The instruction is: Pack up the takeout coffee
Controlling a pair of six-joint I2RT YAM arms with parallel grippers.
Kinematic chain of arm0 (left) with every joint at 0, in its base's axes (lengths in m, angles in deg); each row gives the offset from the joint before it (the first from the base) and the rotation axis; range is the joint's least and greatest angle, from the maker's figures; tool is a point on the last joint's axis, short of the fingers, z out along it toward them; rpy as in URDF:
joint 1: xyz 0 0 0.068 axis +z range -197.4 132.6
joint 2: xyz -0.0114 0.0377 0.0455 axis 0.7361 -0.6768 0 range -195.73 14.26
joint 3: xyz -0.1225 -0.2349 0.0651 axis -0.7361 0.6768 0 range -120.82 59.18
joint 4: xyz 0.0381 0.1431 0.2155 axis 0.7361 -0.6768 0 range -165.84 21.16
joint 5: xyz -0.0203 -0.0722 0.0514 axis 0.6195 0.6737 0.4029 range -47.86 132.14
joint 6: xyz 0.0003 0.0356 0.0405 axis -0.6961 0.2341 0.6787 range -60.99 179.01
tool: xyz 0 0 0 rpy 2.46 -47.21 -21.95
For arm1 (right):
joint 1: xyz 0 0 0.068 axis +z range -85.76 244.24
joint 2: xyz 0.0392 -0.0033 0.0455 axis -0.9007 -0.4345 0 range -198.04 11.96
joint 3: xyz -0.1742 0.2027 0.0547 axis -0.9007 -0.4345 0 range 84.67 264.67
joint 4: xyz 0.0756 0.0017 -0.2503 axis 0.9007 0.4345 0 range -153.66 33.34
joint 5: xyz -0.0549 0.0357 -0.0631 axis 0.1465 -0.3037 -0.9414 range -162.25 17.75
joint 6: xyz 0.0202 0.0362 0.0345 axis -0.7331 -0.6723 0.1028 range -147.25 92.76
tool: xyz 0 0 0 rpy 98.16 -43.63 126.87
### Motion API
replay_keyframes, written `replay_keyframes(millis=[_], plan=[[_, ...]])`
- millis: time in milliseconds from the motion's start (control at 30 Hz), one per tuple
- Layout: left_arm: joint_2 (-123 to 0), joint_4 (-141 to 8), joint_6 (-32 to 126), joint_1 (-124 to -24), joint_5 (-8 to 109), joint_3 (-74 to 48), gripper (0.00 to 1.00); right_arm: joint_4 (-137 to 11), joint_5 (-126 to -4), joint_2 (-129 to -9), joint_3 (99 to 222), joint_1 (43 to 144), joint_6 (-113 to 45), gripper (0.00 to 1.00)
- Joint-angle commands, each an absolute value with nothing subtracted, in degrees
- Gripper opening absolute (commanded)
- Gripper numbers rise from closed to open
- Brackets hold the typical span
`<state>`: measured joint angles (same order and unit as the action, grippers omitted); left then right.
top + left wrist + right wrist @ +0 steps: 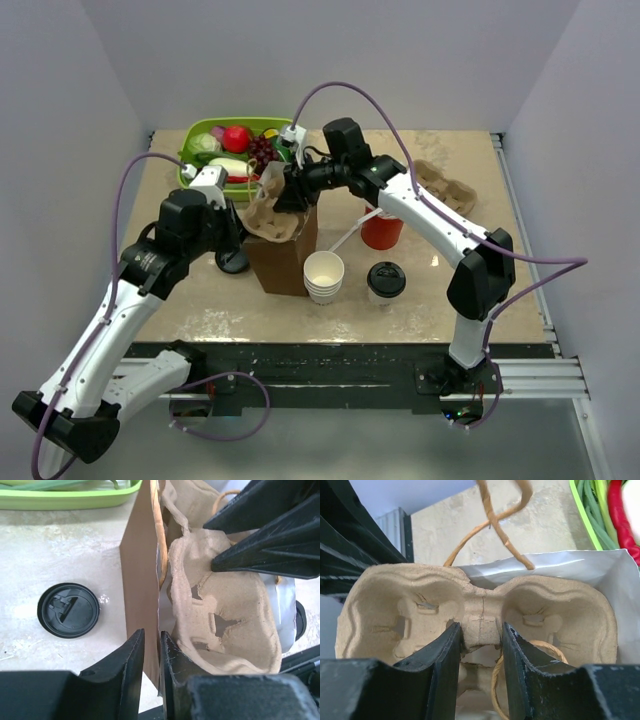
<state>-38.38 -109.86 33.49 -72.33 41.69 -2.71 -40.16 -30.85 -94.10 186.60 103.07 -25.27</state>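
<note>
Inside the right pincer (479,632), gripped, sits the cup carrier (395,605); astride the paper bag (140,570) wall, the left pincer (151,642) is closing.

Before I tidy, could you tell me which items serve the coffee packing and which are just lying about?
In use: lidded coffee cup, brown paper bag, pulp cup carrier.
Lying about: stacked lidless cups, loose black lid, red cup, spare carrier, green tray.

Clamps the middle ridge of a pulp cup carrier (395,610) in the right end effector (480,632), above an open paper bag (600,572).
</note>
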Motion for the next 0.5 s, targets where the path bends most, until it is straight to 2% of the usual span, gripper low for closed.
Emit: replay_keyframes(millis=[0,267,467], plan=[[-38.20,-108.66,32.73,-72.63,39.24,-5.86,0.22,-37.21,-33.76,-92.54,188.29,102.92,-18.11,0.36],[-39.79,-108.39,32.55,-72.63,39.32,-6.30,0.12,-34.14,-38.06,-92.36,188.55,102.83,-12.49,0.36],[-39.44,-107.34,33.17,-72.63,41.16,-6.03,0.05,-36.59,-45.87,-92.71,188.02,102.83,-16.06,0.36]])
